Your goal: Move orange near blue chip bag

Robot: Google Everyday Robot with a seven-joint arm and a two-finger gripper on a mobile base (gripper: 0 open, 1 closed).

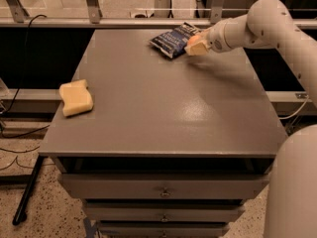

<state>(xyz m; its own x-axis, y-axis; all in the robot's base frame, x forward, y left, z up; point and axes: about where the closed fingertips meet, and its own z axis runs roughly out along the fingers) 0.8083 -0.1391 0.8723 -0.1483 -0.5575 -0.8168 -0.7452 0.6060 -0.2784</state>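
Observation:
The blue chip bag (pixel 172 39) lies flat at the far edge of the grey table (pixel 158 103), right of centre. My gripper (pixel 194 45) is just right of the bag, low over the table, at the end of the white arm reaching in from the right. Its cream fingers are opening around the orange (pixel 193 38), of which only a small orange patch shows between them, right beside the bag's right edge.
A pale yellow sponge (pixel 76 97) lies near the table's left edge. A metal rail (pixel 124 21) runs behind the table. Drawers (pixel 163 190) are below the front edge. My white robot body (pixel 294 192) fills the lower right.

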